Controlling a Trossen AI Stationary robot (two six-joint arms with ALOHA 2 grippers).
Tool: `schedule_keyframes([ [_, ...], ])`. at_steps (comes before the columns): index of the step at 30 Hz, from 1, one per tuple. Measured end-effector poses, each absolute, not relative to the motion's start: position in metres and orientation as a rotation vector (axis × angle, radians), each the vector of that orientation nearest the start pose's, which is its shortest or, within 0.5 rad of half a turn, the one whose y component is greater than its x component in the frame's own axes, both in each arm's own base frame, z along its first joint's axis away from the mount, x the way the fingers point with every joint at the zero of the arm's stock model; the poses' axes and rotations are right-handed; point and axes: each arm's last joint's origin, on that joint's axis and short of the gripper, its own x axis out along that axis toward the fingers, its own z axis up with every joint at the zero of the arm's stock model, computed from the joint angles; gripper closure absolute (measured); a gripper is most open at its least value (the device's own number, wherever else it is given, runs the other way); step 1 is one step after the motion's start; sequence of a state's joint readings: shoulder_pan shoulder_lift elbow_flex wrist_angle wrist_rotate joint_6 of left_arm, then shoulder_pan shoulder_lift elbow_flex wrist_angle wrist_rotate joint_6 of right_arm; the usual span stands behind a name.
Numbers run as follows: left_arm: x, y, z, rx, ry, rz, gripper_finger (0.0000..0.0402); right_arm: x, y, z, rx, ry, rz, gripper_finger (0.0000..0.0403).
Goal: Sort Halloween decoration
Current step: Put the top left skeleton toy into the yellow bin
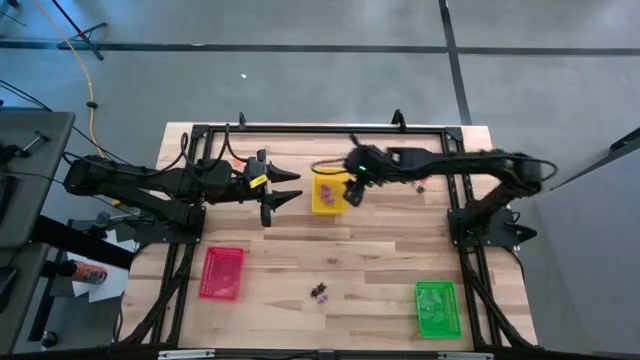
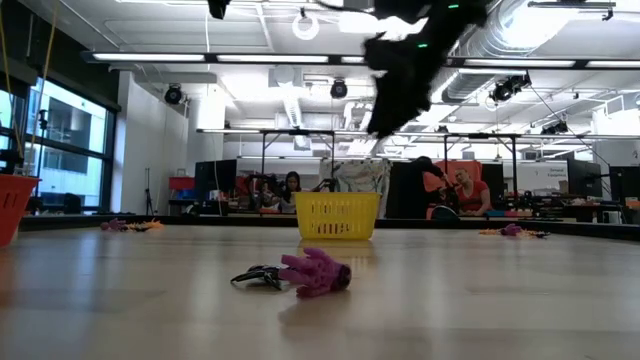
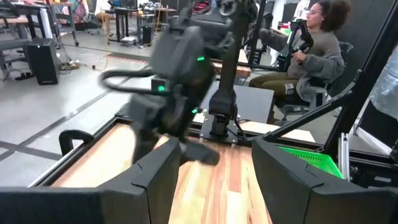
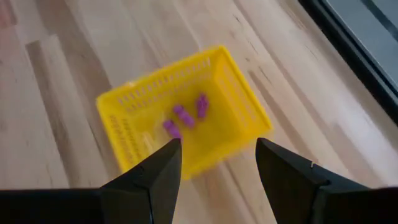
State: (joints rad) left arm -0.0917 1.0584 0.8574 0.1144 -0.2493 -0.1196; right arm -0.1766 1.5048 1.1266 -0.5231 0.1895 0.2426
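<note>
The high view looks straight down on the whole table (image 1: 300, 250). The low view sits at tabletop height, facing the room. The left wrist view looks forward, the right one down; high, low and right wrist views share the yellow tray (image 4: 186, 118).

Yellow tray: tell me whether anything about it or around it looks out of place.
The yellow tray sits square to the table's planks, with purple trinkets lying loose inside. The right gripper hangs above it, jaws open and empty. Nothing looks spilled or damaged; a few trinkets remain on the bare table, unsorted.
</note>
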Motion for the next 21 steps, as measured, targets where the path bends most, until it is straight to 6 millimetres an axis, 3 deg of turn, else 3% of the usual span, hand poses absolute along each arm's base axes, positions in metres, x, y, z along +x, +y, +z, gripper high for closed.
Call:
schedule_keyframes([
  [5,0.238,-0.015,0.335,-0.105,0.073,0.162,0.0213,0.257,-0.029,0.242,0.364,0.705,-0.439,0.0203],
  [9,0.238,-0.015,0.335,-0.105,0.075,0.163,0.0213,0.234,-0.009,0.236,0.507,0.500,-0.372,0.0203],
  [14,0.238,-0.015,0.334,-0.103,0.085,0.163,0.0213,0.230,0.006,0.254,0.581,0.145,-0.205,0.0203],
  [21,0.238,-0.015,0.334,-0.111,0.088,0.161,0.0213,0.238,0.021,0.296,0.227,-0.055,-0.076,0.0203],
])
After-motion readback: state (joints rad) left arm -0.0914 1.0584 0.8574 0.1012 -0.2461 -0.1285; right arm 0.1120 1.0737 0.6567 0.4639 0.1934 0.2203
